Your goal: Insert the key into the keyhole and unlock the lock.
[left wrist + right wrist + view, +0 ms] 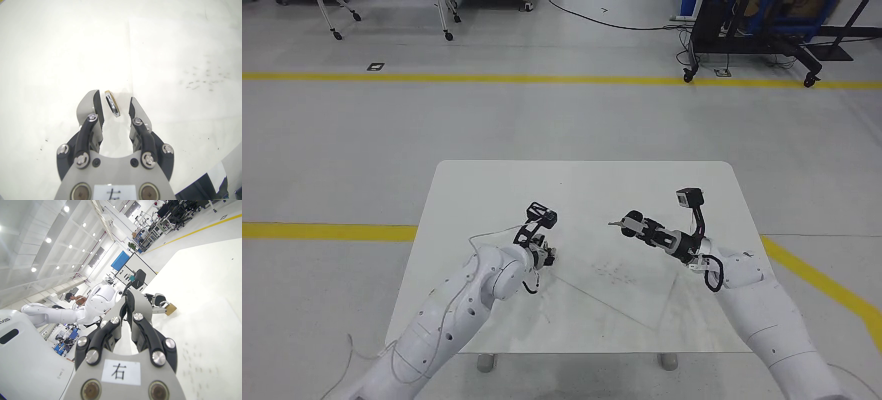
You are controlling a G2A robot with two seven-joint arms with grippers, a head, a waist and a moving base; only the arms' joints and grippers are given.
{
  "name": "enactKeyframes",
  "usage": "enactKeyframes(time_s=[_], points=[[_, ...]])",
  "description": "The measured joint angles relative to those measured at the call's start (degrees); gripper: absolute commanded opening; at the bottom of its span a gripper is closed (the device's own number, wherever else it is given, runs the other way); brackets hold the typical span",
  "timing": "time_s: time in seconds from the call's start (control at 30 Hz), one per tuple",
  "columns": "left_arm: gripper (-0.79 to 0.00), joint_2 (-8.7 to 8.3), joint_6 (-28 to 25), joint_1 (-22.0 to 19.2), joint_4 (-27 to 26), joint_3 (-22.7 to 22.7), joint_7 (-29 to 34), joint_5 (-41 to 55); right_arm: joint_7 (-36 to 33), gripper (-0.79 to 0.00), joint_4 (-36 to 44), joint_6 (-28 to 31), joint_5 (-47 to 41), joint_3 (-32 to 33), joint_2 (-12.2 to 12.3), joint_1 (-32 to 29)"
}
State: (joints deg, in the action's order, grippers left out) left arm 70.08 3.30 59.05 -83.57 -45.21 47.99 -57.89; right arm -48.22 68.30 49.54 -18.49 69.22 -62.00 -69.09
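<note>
From the top view, a white table [492, 190] is seen with both arms over its near half. The left gripper [544, 254] is held low at the tabletop, and the right gripper [625, 221] is raised and turned toward it. The two are kept apart. A small thin piece [613, 223] juts from the right gripper's tips but is too small to be named. The lock cannot be made out here beneath the left wrist. Faint dark scuff marks [627, 270] are spread on the table between the arms.

In the left wrist view, the left gripper [117, 95] is partly open. The padlock [112, 103] is seen from above, standing on the table [56, 47] between the fingers [98, 103]. It stands just beside one pad and well clear of the other. Its chrome shackle and a brass edge are shown, while the keyhole is hidden. A white label with one character is fixed to the gripper's base and is cut off by the frame.

In the right wrist view, the right gripper [128, 294] is seen with its fingers pressed together. Nothing gripped can be made out between them. Beyond it, the padlock [170, 309] is shown from the side, with its brass body on the table [208, 275] and the left gripper [160, 303] around its shackle. A similar label is carried on this base.
</note>
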Motion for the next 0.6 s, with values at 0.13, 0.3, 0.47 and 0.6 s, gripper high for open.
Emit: enactKeyframes(time_s=[0.13, 0.3, 0.47, 0.6], points=[[-0.785, 0.42, 0.14, -0.54, 0.5, 0.8, 0.73, -1.31, 0.0, -0.785, 0.0, 0.0, 0.0, 0.0, 0.0, 0.0], [-0.785, 0.64, 0.27, -0.44, 0.52, 0.52, 1.03, -2.03, 0.0, -0.785, 0.0, 0.0, 0.0, 0.0, 0.0, 0.0], [-0.785, 0.59, -0.01, 0.45, -0.32, -0.54, 0.47, -2.4, 0.0, -0.785, 0.0, 0.0, 0.0, 0.0, 0.0, 0.0], [-0.785, 0.41, -1.59, 1.74, -0.73, -3.19, -1.94, 1.84, 0.0, -0.785, 0.0, 0.0, 0.0, 0.0, 0.0, 0.0]])
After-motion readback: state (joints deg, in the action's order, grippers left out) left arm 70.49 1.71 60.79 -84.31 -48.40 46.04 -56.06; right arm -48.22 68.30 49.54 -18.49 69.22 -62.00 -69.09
